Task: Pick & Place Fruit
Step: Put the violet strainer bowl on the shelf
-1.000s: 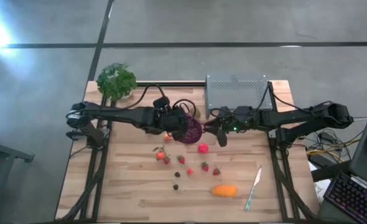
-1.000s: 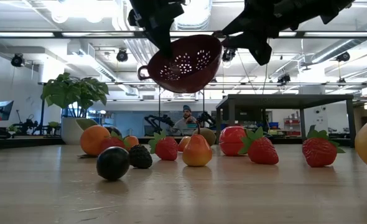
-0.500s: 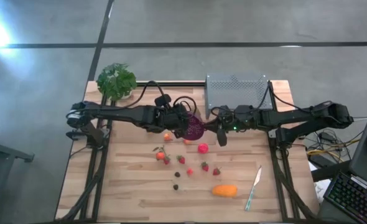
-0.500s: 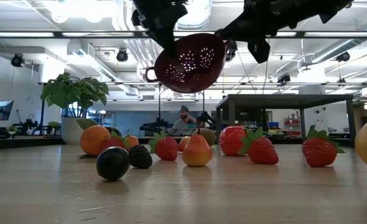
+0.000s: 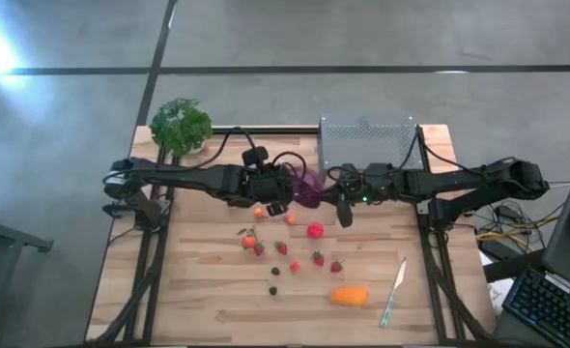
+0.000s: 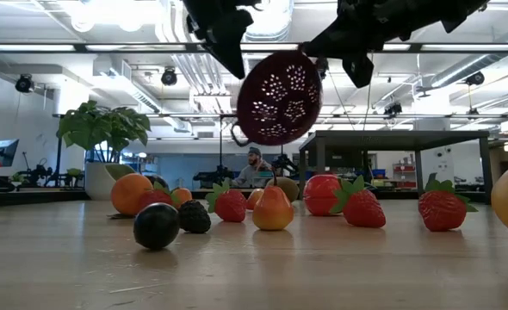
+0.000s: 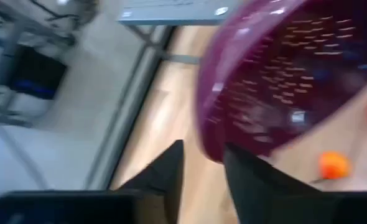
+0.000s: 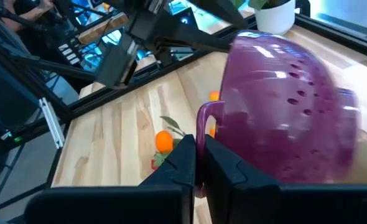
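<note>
Since the earlier frames the purple colander (image 6: 278,96) has swung from bowl-down to hanging on edge, its perforated wall facing the low camera, and it has passed from the left gripper (image 5: 276,196) to the right gripper (image 5: 326,193). Right fingers (image 8: 183,163) are closed on the colander's loop handle, as the right wrist view shows, and carry it in the air above the middle rear of the surface (image 5: 208,290). Left fingers (image 7: 165,171) stand slightly apart; the colander rim sits just beyond them in the left wrist view, and whether they touch it cannot be told. All fruit lies on the surface below and in front of the colander: strawberries (image 5: 317,258), a pink-red ball (image 5: 315,230), small orange pieces (image 5: 249,242), dark berries (image 5: 274,289), and an oblong orange piece (image 5: 350,296) nearest the front. A pale knife (image 5: 393,290) lies to the right of the oblong piece. A green plant (image 5: 181,125) stands at the rear left corner, a grey mesh box (image 5: 367,143) at the rear centre-right.
</note>
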### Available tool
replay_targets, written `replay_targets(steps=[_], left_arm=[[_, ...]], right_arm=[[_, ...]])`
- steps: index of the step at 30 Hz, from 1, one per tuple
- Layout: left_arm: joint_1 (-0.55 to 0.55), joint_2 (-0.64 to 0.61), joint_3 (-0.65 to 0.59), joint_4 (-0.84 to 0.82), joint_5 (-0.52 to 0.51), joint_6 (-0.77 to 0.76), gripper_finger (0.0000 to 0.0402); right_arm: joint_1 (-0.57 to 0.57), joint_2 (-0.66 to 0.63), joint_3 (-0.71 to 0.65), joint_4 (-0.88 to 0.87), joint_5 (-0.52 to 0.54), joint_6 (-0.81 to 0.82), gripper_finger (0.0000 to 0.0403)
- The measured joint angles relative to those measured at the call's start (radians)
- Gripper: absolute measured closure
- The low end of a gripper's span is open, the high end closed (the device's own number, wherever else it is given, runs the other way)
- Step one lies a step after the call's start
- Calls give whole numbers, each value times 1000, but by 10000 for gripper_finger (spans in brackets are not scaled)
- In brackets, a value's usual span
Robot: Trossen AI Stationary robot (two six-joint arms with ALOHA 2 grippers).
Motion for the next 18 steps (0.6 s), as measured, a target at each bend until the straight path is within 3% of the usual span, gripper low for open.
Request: replay_targets(steps=[4,7,13,18], left_arm=[[0,-27,12,-77,-100,-13,222],[0,-69,12,-106,-116,-69,199],[-1,-127,-4,-99,-122,-122,194],[-1,-166,-63,-75,-139,-140,200]], right_arm=[[-18,-42,0,-42,-5,5,392],[-55,-88,0,-65,-4,19,392],[-175,-159,-1,-62,-93,77,392],[-320,-187,-14,33,-262,156,392]])
